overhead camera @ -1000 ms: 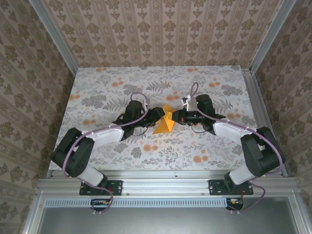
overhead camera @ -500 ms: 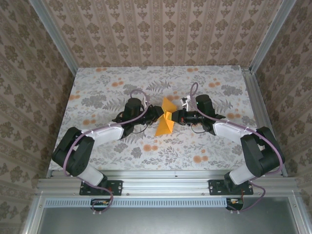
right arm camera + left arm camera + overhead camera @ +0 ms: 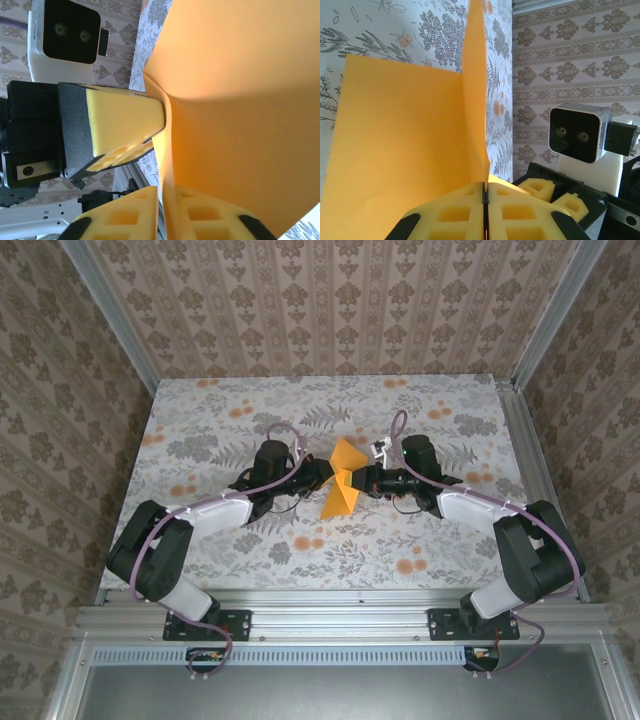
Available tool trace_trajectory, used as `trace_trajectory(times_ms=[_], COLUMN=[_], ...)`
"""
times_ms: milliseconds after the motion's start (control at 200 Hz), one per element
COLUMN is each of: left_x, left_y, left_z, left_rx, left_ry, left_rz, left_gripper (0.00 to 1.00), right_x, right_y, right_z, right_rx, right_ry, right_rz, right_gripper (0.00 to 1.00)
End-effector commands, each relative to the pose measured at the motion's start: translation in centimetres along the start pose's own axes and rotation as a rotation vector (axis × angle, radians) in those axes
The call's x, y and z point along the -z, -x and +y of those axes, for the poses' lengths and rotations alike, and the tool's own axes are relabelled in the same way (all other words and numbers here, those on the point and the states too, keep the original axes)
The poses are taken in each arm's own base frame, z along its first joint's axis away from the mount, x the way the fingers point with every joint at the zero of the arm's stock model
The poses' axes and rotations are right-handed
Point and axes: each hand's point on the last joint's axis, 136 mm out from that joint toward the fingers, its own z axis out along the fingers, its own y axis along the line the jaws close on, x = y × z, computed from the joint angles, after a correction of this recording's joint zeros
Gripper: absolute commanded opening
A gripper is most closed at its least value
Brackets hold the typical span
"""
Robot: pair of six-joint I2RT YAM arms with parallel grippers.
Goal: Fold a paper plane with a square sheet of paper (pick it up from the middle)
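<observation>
Near the middle of the flowered table (image 3: 200,410), seen from above, the square sheet of paper (image 3: 342,485) stood off the surface as a creased orange shape. It sat between the left gripper (image 3: 324,476) and the right gripper (image 3: 361,480), which met it from opposite sides. That view could not show how the jaws stood.

From the left wrist, the left gripper's yellow foam pads (image 3: 450,215) were pressed flat together on the sheet's lower edge. One flap spread to the left and another rose edge-on above the seam. The right wrist camera (image 3: 575,132) faced it from just beyond.

From the right wrist, the right gripper's own pads (image 3: 205,215) sat narrowly either side of the sheet, the paper sandwiched between them. One left-gripper pad (image 3: 125,117) touched the fold just above.
</observation>
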Motion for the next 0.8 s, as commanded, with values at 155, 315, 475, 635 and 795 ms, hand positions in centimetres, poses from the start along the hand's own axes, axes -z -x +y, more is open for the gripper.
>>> trace_trajectory(times_ms=[155, 315, 475, 635, 795], left_x=[0.5, 0.7, 0.7, 0.4, 0.6], left_y=[1.1, 1.6, 2.1, 2.2, 2.2], left_z=[-1.0, -1.2, -1.5, -1.8, -2.1], left_rx=[-0.035, -0.029, -0.009, 0.019, 0.015], left_ry=[-0.027, -0.028, -0.040, -0.073, -0.076], left_rz=[-0.019, -0.038, -0.058, -0.059, -0.060], left_gripper=[0.06, 0.05, 0.05, 0.05, 0.04], right_x=[1.3, 2.3, 2.3, 1.0, -0.2], right_y=[0.1, -0.4, -0.5, 0.0, 0.7], right_z=[-0.2, -1.0, -0.9, 0.4, 1.9], right_rx=[-0.016, -0.068, -0.174, -0.232, -0.277], right_ry=[-0.011, -0.037, 0.032, 0.130, 0.227], right_rz=[-0.049, -0.080, -0.128, -0.153, -0.165], right_gripper=[0.30, 0.50, 0.65, 0.73, 0.74])
